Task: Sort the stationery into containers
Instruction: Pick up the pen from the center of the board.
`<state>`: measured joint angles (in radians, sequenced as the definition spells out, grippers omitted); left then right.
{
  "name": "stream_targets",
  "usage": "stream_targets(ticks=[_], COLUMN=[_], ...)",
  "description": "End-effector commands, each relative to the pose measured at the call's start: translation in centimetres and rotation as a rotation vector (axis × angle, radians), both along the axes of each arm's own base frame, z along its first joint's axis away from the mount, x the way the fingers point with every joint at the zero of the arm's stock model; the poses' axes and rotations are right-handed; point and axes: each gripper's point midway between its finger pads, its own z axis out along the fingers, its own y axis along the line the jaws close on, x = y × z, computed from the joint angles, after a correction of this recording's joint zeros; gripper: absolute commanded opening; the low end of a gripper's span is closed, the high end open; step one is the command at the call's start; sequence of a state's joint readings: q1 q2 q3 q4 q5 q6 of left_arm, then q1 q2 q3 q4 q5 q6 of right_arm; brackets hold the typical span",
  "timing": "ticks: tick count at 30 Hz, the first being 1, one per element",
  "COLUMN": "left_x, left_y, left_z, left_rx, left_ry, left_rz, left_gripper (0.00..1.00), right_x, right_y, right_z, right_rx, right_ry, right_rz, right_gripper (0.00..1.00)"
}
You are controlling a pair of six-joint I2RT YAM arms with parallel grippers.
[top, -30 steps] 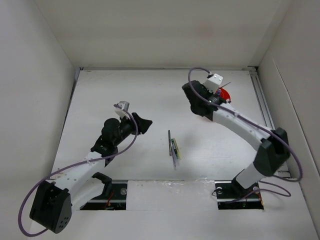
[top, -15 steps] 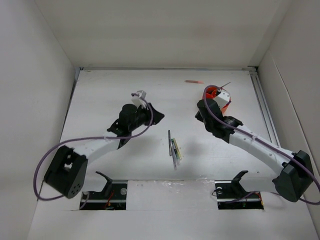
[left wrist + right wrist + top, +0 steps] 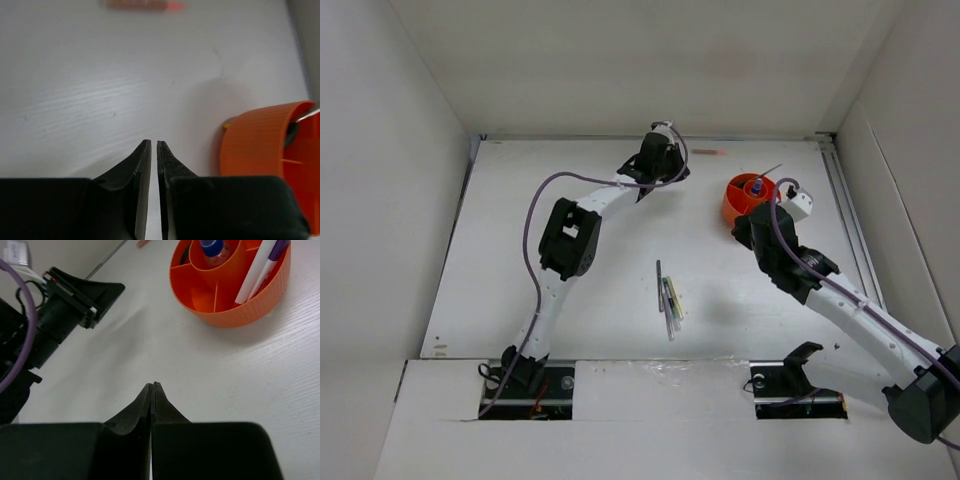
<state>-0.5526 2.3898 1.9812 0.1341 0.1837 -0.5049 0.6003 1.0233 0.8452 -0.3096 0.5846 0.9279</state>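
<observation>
If the left claw [image 3: 154, 145] drops as it is: clenched to a slit, empty, it would meet only bare table.
Red pen: top edge, left wrist view; nothing lies before it.
Right claw [image 3: 151, 386]: clenched, empty, below the orange holder [image 3: 235, 315]; a swing could knock it.
Bottle [image 3: 212, 247]: holder's centre ring.
Loose pens [image 3: 668, 297]: mid-frame overhead, apart from both claws.

table [image 3: 620, 330] white | orange holder [image 3: 735, 205] back right | pen bunch [image 3: 669, 299] mid | red pen [image 3: 708, 152] way back
</observation>
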Motion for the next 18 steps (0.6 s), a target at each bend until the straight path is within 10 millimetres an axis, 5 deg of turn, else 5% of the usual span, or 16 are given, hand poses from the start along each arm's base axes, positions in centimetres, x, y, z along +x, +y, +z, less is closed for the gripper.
stream_targets(ticks=[1, 8, 9, 10, 18], left_x=[-0.4, -2.7, -3.8, -4.3, -11.3], left_y=[0.8, 2.9, 3.6, 3.8, 8.1], left_z=[0.0, 3.0, 1.4, 3.4, 4.5], left_rx=[0.031, 0.040, 0.058, 0.031, -0.048], left_ry=[0.055, -0.040, -0.013, -0.053, -0.072], left_rz=[-0.019, 0.052, 0.051, 0.052, 0.085], left_gripper=[0.07, 0.05, 0.05, 0.06, 0.12], right_x=[0.2, 1.0, 1.0, 1.0, 0.9], right_y=[0.6, 1.3, 1.3, 1.3, 1.4], right_z=[-0.2, -1.4, -1.4, -1.4, -2.0], right_rx=[0.043, 0.035, 0.035, 0.035, 0.022], right_ry=[-0.014, 0.009, 0.009, 0.009, 0.011], right_rz=[0.049, 0.058, 0.058, 0.058, 0.075], right_gripper=[0.00, 0.00, 0.00, 0.00, 0.00])
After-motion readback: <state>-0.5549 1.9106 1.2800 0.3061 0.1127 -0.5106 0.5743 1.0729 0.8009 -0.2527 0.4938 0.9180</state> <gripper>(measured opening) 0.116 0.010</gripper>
